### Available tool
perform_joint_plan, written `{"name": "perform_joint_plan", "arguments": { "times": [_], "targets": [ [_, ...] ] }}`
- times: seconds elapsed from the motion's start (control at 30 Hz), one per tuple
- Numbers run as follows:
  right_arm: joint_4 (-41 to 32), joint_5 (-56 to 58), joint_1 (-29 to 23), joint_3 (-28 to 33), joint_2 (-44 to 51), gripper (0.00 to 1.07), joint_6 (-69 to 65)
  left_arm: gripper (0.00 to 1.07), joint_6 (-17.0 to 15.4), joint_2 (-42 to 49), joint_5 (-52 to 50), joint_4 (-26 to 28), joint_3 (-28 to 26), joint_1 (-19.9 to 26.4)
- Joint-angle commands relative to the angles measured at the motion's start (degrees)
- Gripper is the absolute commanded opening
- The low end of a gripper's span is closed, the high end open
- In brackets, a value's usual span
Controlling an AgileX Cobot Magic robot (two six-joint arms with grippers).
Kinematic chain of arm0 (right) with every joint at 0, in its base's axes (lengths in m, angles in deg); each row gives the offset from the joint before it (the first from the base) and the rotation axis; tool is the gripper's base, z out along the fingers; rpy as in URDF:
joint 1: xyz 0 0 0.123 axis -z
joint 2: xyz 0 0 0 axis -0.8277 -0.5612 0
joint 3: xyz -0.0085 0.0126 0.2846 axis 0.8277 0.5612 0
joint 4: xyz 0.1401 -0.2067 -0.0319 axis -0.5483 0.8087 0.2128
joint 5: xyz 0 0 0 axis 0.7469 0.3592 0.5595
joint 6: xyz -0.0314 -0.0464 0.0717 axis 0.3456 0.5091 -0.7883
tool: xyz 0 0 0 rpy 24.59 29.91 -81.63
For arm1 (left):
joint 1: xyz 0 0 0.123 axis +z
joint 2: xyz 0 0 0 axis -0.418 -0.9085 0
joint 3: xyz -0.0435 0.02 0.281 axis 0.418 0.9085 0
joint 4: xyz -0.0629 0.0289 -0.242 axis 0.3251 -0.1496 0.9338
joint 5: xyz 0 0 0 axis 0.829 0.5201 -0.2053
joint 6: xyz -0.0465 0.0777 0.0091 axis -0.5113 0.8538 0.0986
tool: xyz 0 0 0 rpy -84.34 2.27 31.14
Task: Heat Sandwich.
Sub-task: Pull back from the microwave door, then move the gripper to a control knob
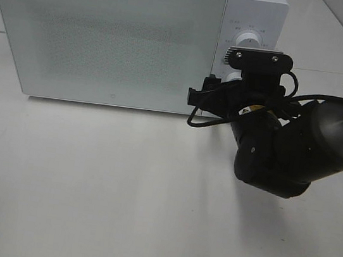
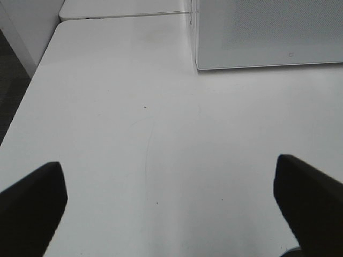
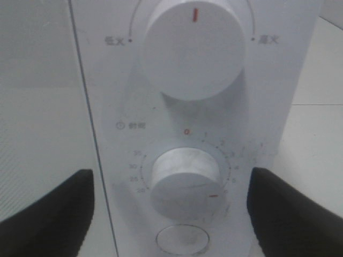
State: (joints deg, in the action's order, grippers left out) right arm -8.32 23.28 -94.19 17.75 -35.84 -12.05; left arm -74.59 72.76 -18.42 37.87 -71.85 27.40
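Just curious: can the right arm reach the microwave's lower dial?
Probably yes: its open fingers face the lower dial close up, and nothing stands between them.

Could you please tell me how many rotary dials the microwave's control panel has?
2. The upper dial sits high on the control panel; the lower dial is directly beneath it, straight ahead of the open right gripper. None appears hidden.

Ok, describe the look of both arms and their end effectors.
The right arm is glossy black with thick rounded links. A black camera bracket topped by silver fins sits on its wrist, and a black cable loops beside it. The left end effector and right end effector show plain black, wedge-shaped fingers.
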Motion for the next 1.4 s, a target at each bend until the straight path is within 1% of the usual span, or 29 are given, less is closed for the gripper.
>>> {"name": "perform_joint_plan", "arguments": {
  "times": [0.03, 0.23, 0.6, 0.77, 0.8, 0.87, 0.9, 0.93, 1.0, 1.03, 1.07, 1.1, 1.17, 1.2, 1.23, 1.33, 1.4],
  "targets": [
    [0.97, -0.52, 0.97, -0.63, -0.40, 0.76, -1.15, 0.98, -0.06, 1.32, -0.46, 0.40, 0.11, 0.17],
    [2.18, 0.11, 1.60, -3.21, -2.81, 0.76, -1.09, 0.98, -0.06, 1.32, -0.46, 0.40, 0.11, 0.17],
    [2.18, -2.06, 1.66, -3.21, -3.21, 0.76, -1.26, 0.98, -0.06, 1.32, -0.46, 0.40, 0.11, 0.17],
    [1.78, -1.95, 1.66, -3.50, -3.21, 0.71, -1.72, 0.98, -0.06, 1.32, -0.46, 0.40, 0.11, 0.17],
    [1.83, -1.20, 1.66, -4.01, -3.50, 0.67, -2.52, 0.98, -0.06, 1.32, -0.46, 0.40, 0.11, 0.17],
    [1.83, -0.46, 1.66, -4.58, -4.07, 0.60, -2.64, 0.98, -0.06, 1.32, -0.46, 0.40, 0.11, 0.17],
    [1.83, -0.46, 1.66, -4.58, -4.07, 0.60, -2.64, 0.98, -0.06, 1.32, -0.46, 0.40, 0.11, 0.17],
    [1.78, -0.29, 1.66, -5.16, -4.35, 0.54, -2.64, 0.98, -0.06, 1.32, -0.46, 0.40, 0.11, 0.17],
    [1.83, -0.63, 1.66, -5.16, -4.35, 0.47, -2.64, 0.98, -0.06, 1.32, -0.46, 0.40, 0.11, 0.17],
    [1.83, -0.97, 1.66, -5.16, -4.35, 0.36, -2.75, 0.98, -0.06, 1.32, -0.46, 0.40, 0.11, 0.17],
    [1.83, -0.97, 1.66, -5.16, -4.35, 0.36, -2.75, 0.98, -0.06, 1.32, -0.46, 0.40, 0.11, 0.17],
    [1.83, -1.03, 1.66, -5.16, -4.35, 0.31, -2.69, 0.98, -0.06, 1.32, -0.46, 0.40, 0.11, 0.17],
    [1.83, -1.32, 1.66, -5.16, -4.35, 0.20, -2.69, 0.98, -0.06, 1.32, -0.46, 0.40, 0.11, 0.17],
    [1.83, -2.06, 1.66, -5.10, -4.35, 0.11, -2.69, 0.98, -0.06, 1.32, -0.46, 0.40, 0.11, 0.17],
    [1.83, -2.06, 1.66, -5.10, -4.35, 0.11, -2.69, 0.98, -0.06, 1.32, -0.46, 0.40, 0.11, 0.17],
    [1.83, -2.69, 1.66, -5.10, -4.35, 0.04, -2.69, 0.98, -0.06, 1.32, -0.46, 0.40, 0.11, 0.17],
    [1.89, -2.98, 1.66, -5.10, -4.35, 0.03, -2.69, 0.98, -0.06, 1.32, -0.46, 0.40, 0.11, 0.17]
  ]
}}
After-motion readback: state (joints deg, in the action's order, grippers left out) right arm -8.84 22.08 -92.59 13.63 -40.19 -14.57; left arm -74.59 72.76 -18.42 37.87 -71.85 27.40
